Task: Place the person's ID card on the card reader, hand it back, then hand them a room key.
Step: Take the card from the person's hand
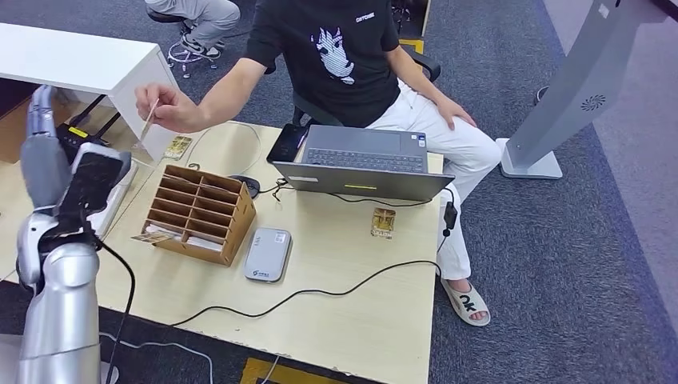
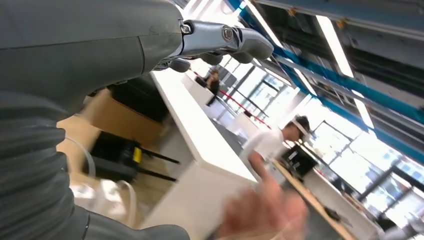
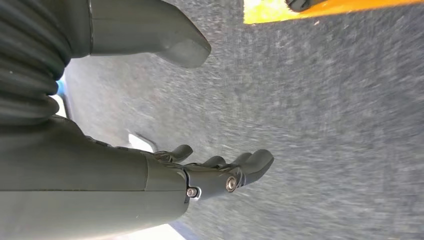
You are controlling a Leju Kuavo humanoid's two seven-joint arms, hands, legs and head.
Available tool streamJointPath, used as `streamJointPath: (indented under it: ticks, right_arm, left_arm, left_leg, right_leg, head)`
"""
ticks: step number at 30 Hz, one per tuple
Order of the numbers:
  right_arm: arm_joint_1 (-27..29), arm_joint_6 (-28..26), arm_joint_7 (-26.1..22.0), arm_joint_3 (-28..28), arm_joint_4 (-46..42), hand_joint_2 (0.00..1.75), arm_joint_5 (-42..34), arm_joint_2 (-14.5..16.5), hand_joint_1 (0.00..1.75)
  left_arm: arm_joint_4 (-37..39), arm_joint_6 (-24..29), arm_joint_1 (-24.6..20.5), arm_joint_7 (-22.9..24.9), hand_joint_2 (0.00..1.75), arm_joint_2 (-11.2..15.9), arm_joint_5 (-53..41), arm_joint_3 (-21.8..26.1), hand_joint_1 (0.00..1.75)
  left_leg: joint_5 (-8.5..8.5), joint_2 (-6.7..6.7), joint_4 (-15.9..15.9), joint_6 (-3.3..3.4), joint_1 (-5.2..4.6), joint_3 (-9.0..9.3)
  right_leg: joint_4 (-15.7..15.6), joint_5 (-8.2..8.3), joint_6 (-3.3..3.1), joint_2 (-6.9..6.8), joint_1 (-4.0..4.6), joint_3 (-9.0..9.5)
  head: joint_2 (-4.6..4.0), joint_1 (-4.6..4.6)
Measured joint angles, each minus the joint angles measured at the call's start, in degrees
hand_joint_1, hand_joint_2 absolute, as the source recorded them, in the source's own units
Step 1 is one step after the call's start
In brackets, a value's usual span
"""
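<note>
A seated person's hand holds a thin ID card out over the table's far left corner. My left hand is raised just left of that card, fingers pointing up and apart, holding nothing. In the left wrist view its fingers stretch out straight, and the person's hand is a blur in front of them. The grey-white card reader lies flat on the table beside the wooden sorter. My right hand hangs over the carpet, fingers loosely extended and empty.
A wooden slotted sorter stands left of the reader, with a card at its foot. Other cards lie at the far left and right of centre. An open laptop, a phone and a black cable occupy the table.
</note>
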Motion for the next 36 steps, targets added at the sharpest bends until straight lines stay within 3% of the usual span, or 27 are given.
streamJointPath:
  ticks: [2, 5, 12, 16, 34, 35, 36]
  right_arm:
    - [-0.2, 0.6, 0.0, 0.6, 0.0, 1.75, 0.6, -0.1, 0.0]
    - [0.2, 1.3, -0.1, 1.1, 0.1, 1.75, 1.2, -0.3, 0.0]
    - [0.4, 1.2, -1.3, 2.0, 0.4, 1.75, 2.9, -0.7, 0.0]
    - [0.5, 1.1, -1.7, 2.1, 0.5, 1.75, 3.1, -0.8, 0.0]
    - [0.5, 0.9, -2.6, 2.2, 0.5, 1.75, 4.0, -0.9, 0.0]
    - [0.5, 0.9, -2.6, 2.2, 0.5, 1.75, 4.0, -0.9, 0.0]
    - [0.5, 0.9, -2.6, 2.2, 0.5, 1.75, 4.0, -0.9, 0.0]
  left_arm:
    - [6.6, 0.6, -4.4, 0.1, 1.75, 0.0, -0.7, -3.1, 0.0]
    - [11.9, 0.3, -7.7, 0.7, 1.75, 0.0, -0.6, -6.3, 0.0]
    - [15.7, -0.9, -8.9, 1.2, 1.75, 0.0, 0.9, -9.0, 0.0]
    - [16.3, -1.1, -8.9, 1.2, 1.75, 0.0, 1.1, -9.8, 1.75]
    - [16.5, -1.3, -8.9, 1.0, 1.75, 0.3, 1.3, -11.4, 1.75]
    - [16.5, -1.3, -8.9, 1.0, 1.75, 0.3, 1.3, -11.5, 1.66]
    - [16.5, -1.4, -8.9, 1.0, 1.75, 0.3, 1.3, -11.7, 1.22]
  left_leg:
    - [0.01, 0.4, 0.0, -0.01, -0.01, -0.04]
    - [-0.03, 0.65, 0.0, 0.03, -0.05, -0.06]
    - [-0.08, 0.69, 0.0, 0.04, -0.05, -0.18]
    - [-0.07, 0.69, 0.0, 0.02, -0.04, -0.18]
    - [-0.05, 0.69, -0.1, 0.01, -0.04, -0.18]
    - [-0.05, 0.69, -0.1, 0.01, -0.03, -0.18]
    - [-0.05, 0.69, -0.1, 0.01, -0.03, -0.18]
  right_leg:
    - [0.0, 0.15, -0.01, 0.42, -0.01, -0.07]
    - [0.0, 0.18, 0.02, 0.68, -0.03, -0.15]
    - [0.0, 0.14, 0.01, 0.69, -0.03, -0.32]
    - [0.0, 0.14, 0.01, 0.68, -0.02, -0.33]
    - [0.0, 0.14, 0.0, 0.68, -0.01, -0.34]
    - [0.0, 0.14, 0.0, 0.68, -0.01, -0.34]
    - [0.0, 0.14, 0.0, 0.68, -0.01, -0.34]
  head:
    - [0.0, 0.0]
    - [0.0, -0.01]
    - [0.0, -0.02]
    - [0.0, -0.02]
    - [0.0, -0.02]
    - [0.0, -0.02]
    - [0.0, -0.02]
